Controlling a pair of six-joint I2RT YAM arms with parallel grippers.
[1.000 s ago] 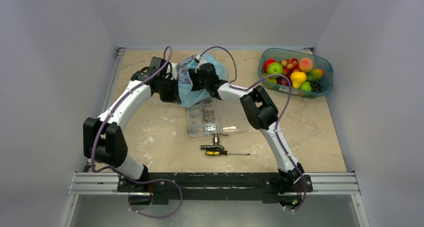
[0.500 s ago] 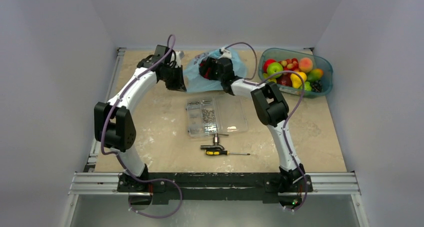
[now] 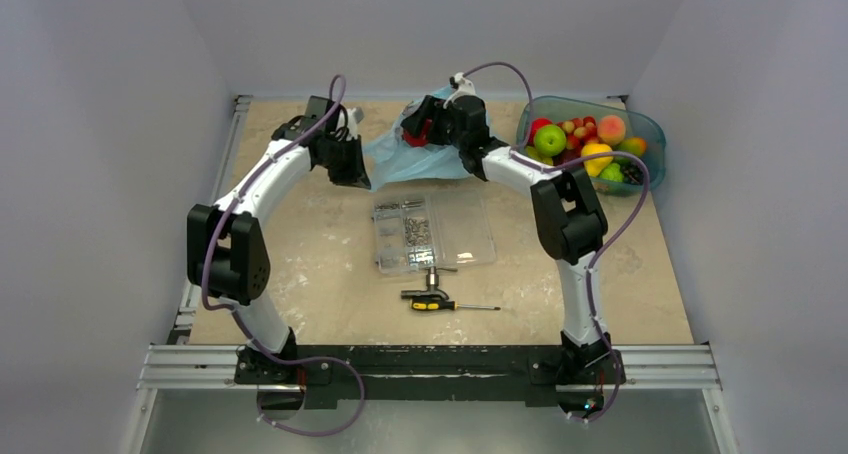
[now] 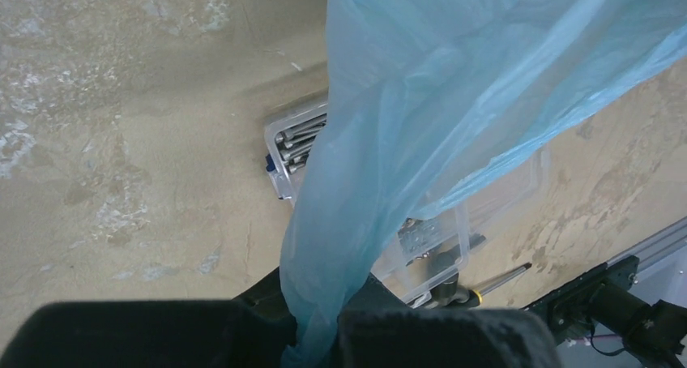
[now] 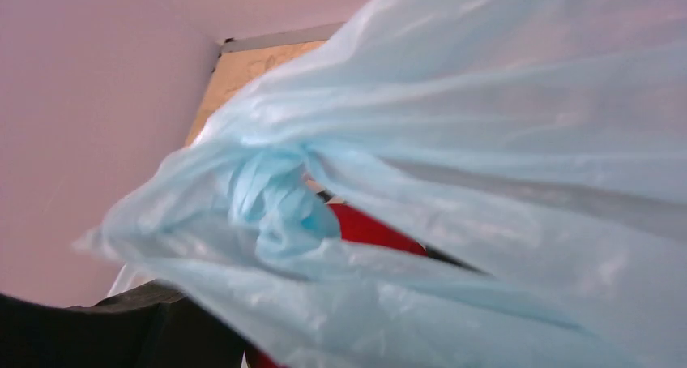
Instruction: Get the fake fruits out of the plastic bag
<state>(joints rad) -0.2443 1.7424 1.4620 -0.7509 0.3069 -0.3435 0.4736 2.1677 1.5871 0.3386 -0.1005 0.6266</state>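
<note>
The plastic bag (image 3: 405, 159) hangs above the far middle of the tabletop (image 3: 300, 244), stretched as a pale blue sheet between the two tools. In the left wrist view the plastic bag (image 4: 421, 100) narrows to a twisted strip that runs down into the left tool (image 4: 316, 319), whose dark fingers are closed tight on it. From above, the left tool (image 3: 352, 169) sits at the bag's lower left corner.

Near the middle of the bag a red fruit (image 3: 419, 131) shows at the tip of the right tool (image 3: 428, 132). That tool's jaws stand wide around the fruit and hold it. In the right wrist view the red fruit (image 5: 369, 226) peeks out from under folds of the plastic bag (image 5: 486, 141), which drapes over most of the picture.

To the right, at the far right corner, a teal tub (image 3: 640, 124) holds a pile of fruits, a green apple (image 3: 549, 138) among them. Nearer the arms' bases, below the bag, a clear compartment box (image 3: 460, 234) lies flat, and a screwdriver (image 3: 435, 303) with a yellow and black handle lies just in front of it.
</note>
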